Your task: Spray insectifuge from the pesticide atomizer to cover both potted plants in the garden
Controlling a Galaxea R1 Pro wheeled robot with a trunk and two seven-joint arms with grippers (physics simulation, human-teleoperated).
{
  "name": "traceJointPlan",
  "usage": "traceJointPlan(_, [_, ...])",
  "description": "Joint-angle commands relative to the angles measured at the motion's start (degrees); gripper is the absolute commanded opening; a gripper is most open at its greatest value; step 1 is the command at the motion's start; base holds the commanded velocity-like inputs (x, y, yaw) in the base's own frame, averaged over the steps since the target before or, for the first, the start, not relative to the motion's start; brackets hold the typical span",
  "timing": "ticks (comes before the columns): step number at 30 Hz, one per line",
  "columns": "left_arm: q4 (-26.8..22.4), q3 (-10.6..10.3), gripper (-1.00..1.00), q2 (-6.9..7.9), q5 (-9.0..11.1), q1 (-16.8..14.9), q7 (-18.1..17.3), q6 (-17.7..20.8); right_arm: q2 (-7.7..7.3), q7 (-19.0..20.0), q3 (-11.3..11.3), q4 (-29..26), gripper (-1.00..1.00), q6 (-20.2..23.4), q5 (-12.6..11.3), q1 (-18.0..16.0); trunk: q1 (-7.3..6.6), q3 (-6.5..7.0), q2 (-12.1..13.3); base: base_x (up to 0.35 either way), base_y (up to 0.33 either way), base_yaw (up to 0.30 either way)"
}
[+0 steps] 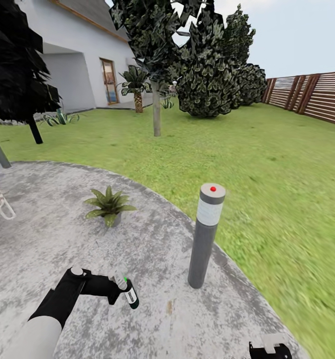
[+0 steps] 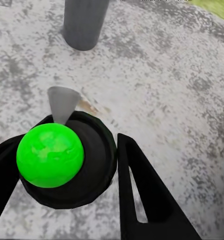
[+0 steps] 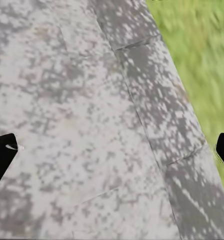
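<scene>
In the head view my left gripper is shut on the pesticide atomizer, a slim dark green bottle with a white label, held low over the round grey paving. From the left wrist view the atomizer is a dark round body with a bright green ball on it, clamped in my left gripper between black fingers. One potted plant, a low rosette of pointed green leaves in a small grey pot, stands on the paving ahead of that gripper. My right gripper hangs open over the paving, its tips far apart.
A tall grey post lamp with a red dot stands on the paving right of the atomizer. Lawn spreads to the right up to a brown slatted fence. Trees, dark bushes and a white house lie beyond.
</scene>
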Motion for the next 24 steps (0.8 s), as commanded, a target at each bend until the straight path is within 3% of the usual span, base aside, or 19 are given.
traceJointPlan(1, [-0.07, 0.20, -1.00, -0.06, -0.26, -0.05, -0.40, 0.60, -0.02, -0.29, -0.38, 0.12, 1.00, -0.23, 0.62, -0.04, -0.03, -0.02, -0.02, -0.180, -0.308, 0.266])
traceJointPlan(6, [-0.07, 0.27, -1.00, -0.06, -0.33, -0.05, -0.17, 0.90, -0.02, -0.29, -0.38, 0.08, 1.00, -0.25, 0.57, -0.04, -0.03, 0.06, -0.02, -0.182, -0.308, 0.200])
traceJointPlan(24, [-0.07, 0.28, -1.00, -0.06, -0.16, -0.05, 0.09, 1.15, 0.00, -0.20, -0.38, 0.09, 1.00, -0.14, 0.54, -0.04, -0.03, 0.06, -0.02, -0.176, -0.308, 0.002])
